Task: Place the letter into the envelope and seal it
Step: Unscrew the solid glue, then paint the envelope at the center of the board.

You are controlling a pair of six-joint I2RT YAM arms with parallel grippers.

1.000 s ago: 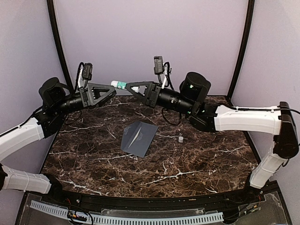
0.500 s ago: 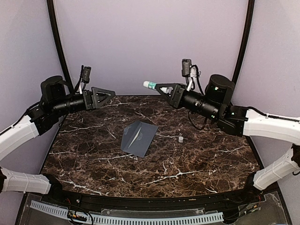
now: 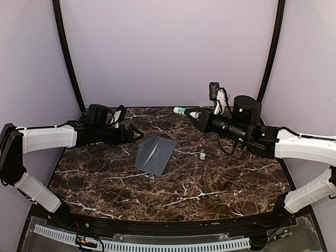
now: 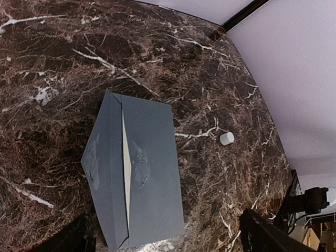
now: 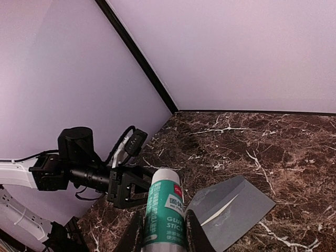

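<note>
The slate-grey envelope [image 3: 155,155] lies flat mid-table with its flap open. A thin cream sliver of the letter [image 4: 126,157] shows along the flap's edge, and smeared patches mark the paper on both sides of that edge. My left gripper [image 3: 131,134] hangs low just left of the envelope, open, with its fingers [image 4: 262,236] wide apart and nothing between them. My right gripper [image 3: 192,113] is up at the back right, shut on a green-and-white glue stick [image 5: 165,210] whose uncapped tip points left. The envelope [image 5: 239,210] lies below and left of the stick.
A small white cap [image 3: 202,155] lies on the marble table [image 3: 210,184] right of the envelope; the same cap [image 4: 227,138] shows in the left wrist view. Lilac walls and black frame posts [image 3: 269,58] close in the back and sides.
My left arm has dropped from high at the back to low beside the envelope. My right arm has pulled back to the right and lower, still holding the glue stick.
</note>
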